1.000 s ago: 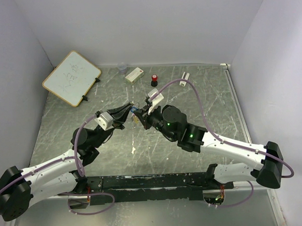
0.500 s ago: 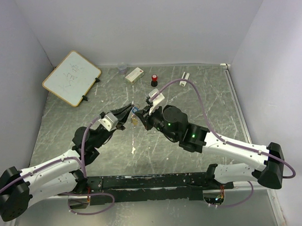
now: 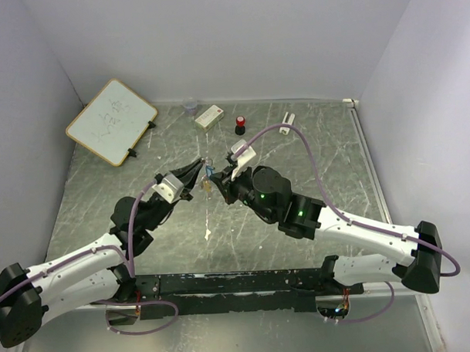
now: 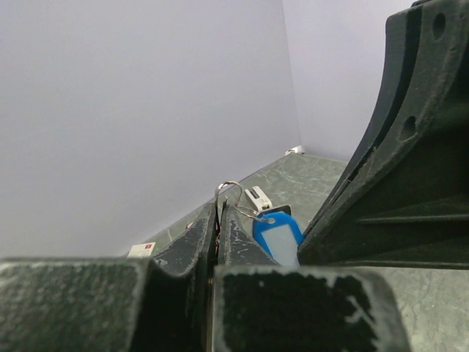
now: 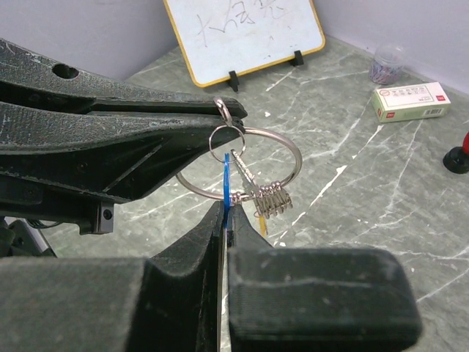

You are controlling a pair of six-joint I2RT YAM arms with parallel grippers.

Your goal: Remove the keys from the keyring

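The keyring (image 5: 294, 150), a thin silvery wire ring, hangs in the air between my two grippers above the table's middle (image 3: 208, 181). My left gripper (image 4: 220, 215) is shut on a small wire loop (image 5: 222, 107) linked to the ring. My right gripper (image 5: 226, 214) is shut on the edge of the blue plastic head (image 5: 226, 180). That head shows flat-on in the left wrist view (image 4: 279, 236). Several plain silvery keys (image 5: 271, 198) bunch on the ring's lower side. An orange-yellow bit (image 5: 262, 224) hangs below them. In the top view the left gripper (image 3: 198, 170) and the right gripper (image 3: 220, 179) nearly touch.
A whiteboard (image 3: 111, 120) leans at the back left. A clear cup (image 3: 190, 107), a white box (image 3: 209, 116), a red-capped black bottle (image 3: 239, 126) and a small white piece (image 3: 287, 118) stand along the back wall. Walls close in on three sides.
Both arms have shifted slightly: the left wrist has moved a little right and forward, the right gripper a little left. Both still hold the bunch between them.
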